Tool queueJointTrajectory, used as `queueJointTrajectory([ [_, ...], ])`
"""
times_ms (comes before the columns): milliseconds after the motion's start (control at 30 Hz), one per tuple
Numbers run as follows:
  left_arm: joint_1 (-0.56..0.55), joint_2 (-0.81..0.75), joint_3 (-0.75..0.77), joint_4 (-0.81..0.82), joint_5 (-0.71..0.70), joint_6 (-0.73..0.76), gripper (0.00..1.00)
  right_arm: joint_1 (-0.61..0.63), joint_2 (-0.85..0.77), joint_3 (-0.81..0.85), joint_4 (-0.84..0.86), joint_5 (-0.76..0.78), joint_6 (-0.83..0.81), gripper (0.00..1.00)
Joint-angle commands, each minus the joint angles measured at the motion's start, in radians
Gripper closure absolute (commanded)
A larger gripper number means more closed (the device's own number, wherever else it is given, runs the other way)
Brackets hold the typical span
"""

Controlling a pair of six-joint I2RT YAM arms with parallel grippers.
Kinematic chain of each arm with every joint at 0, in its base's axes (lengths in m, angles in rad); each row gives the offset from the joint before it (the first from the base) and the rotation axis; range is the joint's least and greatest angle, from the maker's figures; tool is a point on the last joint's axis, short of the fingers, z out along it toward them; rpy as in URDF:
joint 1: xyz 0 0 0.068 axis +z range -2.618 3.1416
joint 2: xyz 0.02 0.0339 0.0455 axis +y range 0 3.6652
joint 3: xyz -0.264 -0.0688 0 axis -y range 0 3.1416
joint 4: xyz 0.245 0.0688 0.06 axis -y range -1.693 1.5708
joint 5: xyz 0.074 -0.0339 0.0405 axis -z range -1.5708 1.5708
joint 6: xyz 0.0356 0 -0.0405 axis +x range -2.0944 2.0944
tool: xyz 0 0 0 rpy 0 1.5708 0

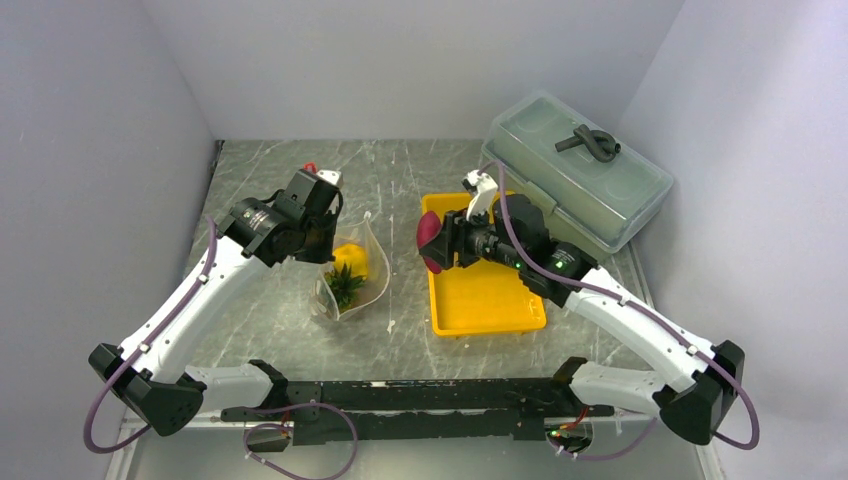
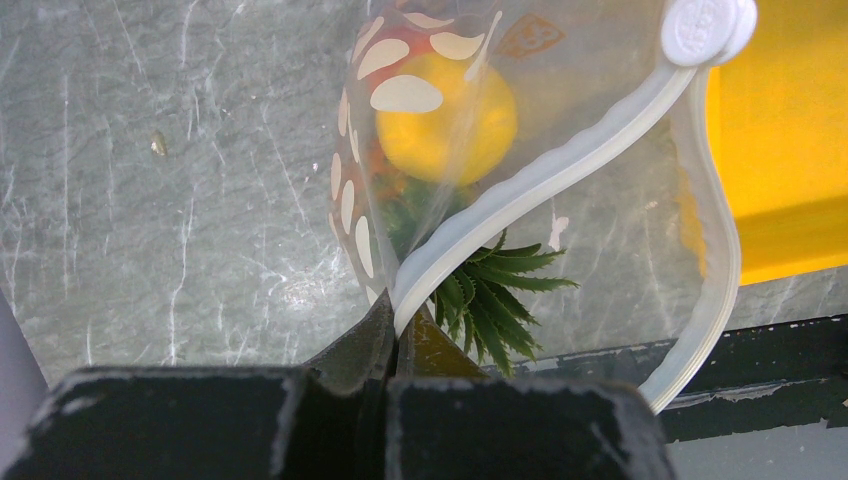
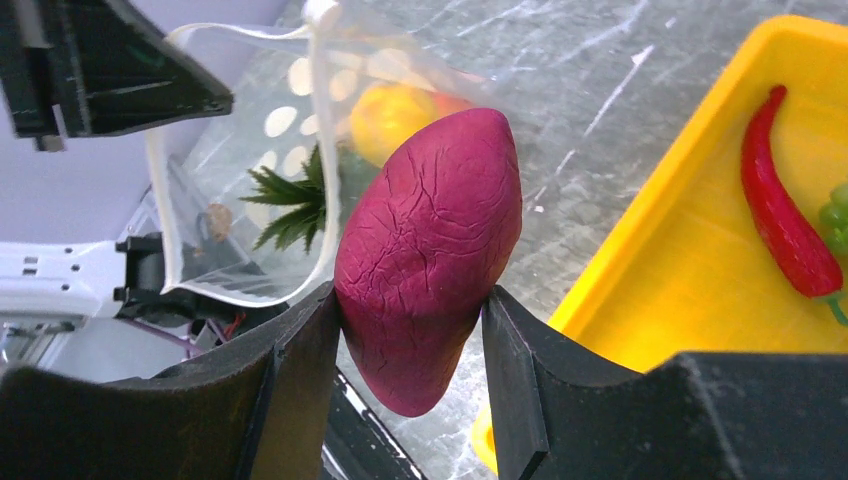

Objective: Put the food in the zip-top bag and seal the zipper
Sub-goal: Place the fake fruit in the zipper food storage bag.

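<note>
Right gripper (image 3: 412, 305) clamps a crackled, maroon, teardrop-shaped food piece (image 3: 430, 240)

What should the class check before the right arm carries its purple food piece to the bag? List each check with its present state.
1. Grip: the right gripper clamps the purple food piece on both sides: ok.
2. Hold: the left gripper pinches the zipper: ok.
3. Mouth of the zip-top bag gapes open: ok.
4. Room beside the pineapple and yellow fruit inside: cannot tell.
5. The tray emptied: not ok; chili pepper and grapes lie in it.
</note>
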Motion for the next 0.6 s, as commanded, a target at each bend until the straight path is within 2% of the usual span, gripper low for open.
queueJointTrajectory([
  [0,-0.001,-0.033,-0.012,0.007,-0.004,-0.003,1.0,0.059,0.014,0.073,0.058,-0.022,-0.067,1.0],
  [333,0.0,-0.034,-0.008,0.014,0.002,0.0,1.0,0.163,0.106,0.192,0.056,-0.092,-0.168,1.0],
  [567,0.0,-0.033,-0.01,0.015,0.004,0.003,1.0,0.212,0.222,0.309,-0.01,-0.104,-0.208,1.0],
])
